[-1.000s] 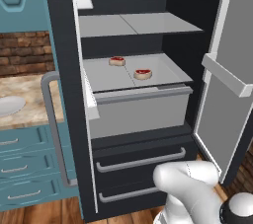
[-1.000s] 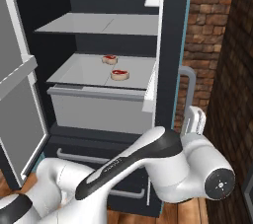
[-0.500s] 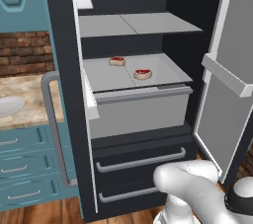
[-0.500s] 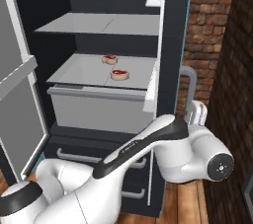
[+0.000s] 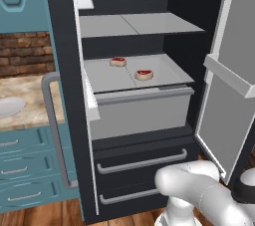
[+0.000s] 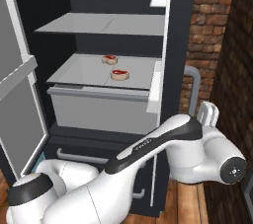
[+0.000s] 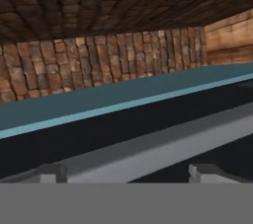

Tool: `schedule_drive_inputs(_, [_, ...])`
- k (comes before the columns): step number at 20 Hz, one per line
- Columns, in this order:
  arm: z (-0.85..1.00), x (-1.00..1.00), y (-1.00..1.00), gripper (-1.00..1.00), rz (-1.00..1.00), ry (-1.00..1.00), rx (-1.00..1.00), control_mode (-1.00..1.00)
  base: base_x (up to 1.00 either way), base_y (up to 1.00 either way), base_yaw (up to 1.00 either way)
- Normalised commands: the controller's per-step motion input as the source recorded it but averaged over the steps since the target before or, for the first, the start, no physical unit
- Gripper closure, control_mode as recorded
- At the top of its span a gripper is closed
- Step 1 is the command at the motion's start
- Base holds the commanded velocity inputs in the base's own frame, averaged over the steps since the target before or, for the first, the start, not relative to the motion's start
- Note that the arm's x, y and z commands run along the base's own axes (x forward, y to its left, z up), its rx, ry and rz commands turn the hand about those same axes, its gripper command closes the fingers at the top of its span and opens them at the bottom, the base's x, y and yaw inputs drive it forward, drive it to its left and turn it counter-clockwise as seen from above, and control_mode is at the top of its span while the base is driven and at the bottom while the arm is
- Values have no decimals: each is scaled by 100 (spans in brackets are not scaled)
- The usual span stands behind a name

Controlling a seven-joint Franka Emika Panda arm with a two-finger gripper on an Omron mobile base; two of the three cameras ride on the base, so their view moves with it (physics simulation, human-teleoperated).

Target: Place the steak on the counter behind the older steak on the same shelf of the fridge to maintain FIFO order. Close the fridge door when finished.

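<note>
Both steaks sit on the fridge shelf: the steak at the back and the older steak in front, and neither has budged. What has changed is that my arm has shifted slightly beside the fridge door's grey handle. So placing looks done, and closing is what's left, I reckon. My gripper is spread wide and holds nothing. The fingertips show near the bottom of the hand view, but I can't tell if they touch the bar.
</note>
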Motion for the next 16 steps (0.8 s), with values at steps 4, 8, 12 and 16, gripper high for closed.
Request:
schedule_drive_inputs(4, [0,11,-18,-100,0,0,2,-100,0,0,0])
schedule_drive_inputs(8, [-5,66,-1,-100,7,0,4,-100,0,0,0])
schedule_drive_inputs(12, [-4,73,12,-100,15,0,1,-100,0,0,0])
schedule_drive_inputs(16, [0,8,66,-100,18,0,0,-100,0,0,0])
